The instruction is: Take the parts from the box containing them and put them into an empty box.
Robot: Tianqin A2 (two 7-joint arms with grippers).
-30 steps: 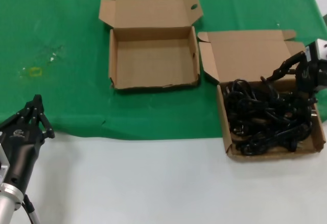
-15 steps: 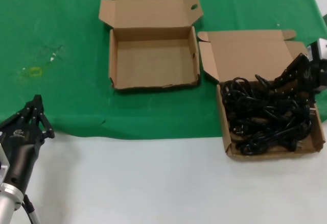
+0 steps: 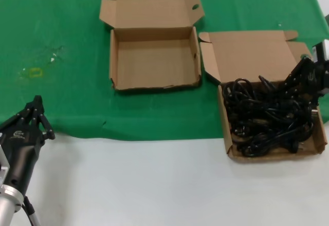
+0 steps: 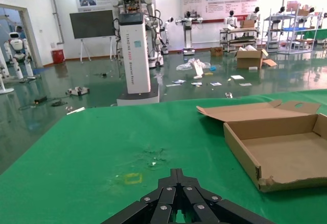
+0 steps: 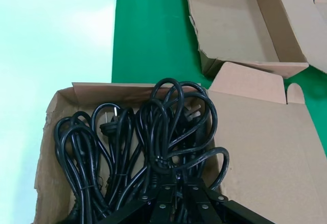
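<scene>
We locate the right tool (image 3: 304, 79) at the far right edge of the source box (image 3: 313, 146), lowered among the power cords (image 3: 267, 115). In the right wrist view its fingers (image 5: 168, 196) converge to a point pressed into the looped cords (image 5: 168, 127); we cannot tell whether they grip a cord or merely rest closed among them. The cords lie tangled inside the tray of the source box (image 5: 51, 132), filling most of it, and its broad lid panel (image 3: 252, 51) lies folded back flat on the green cloth (image 3: 61, 20).

The empty box (image 3: 154, 87) stands just beside the source box, toward the robot's left, nearly touching it at the near corners. Its broad lid panel (image 3: 149, 7) is folded back.

We locate the left tool (image 3: 35, 114) well apart from both boxes, at the near left of the worktop (image 3: 154, 185), over the cloth's edge. Its fingers (image 4: 176, 193) are brought together on nothing, pointing toward the far side of the worktop.
</scene>
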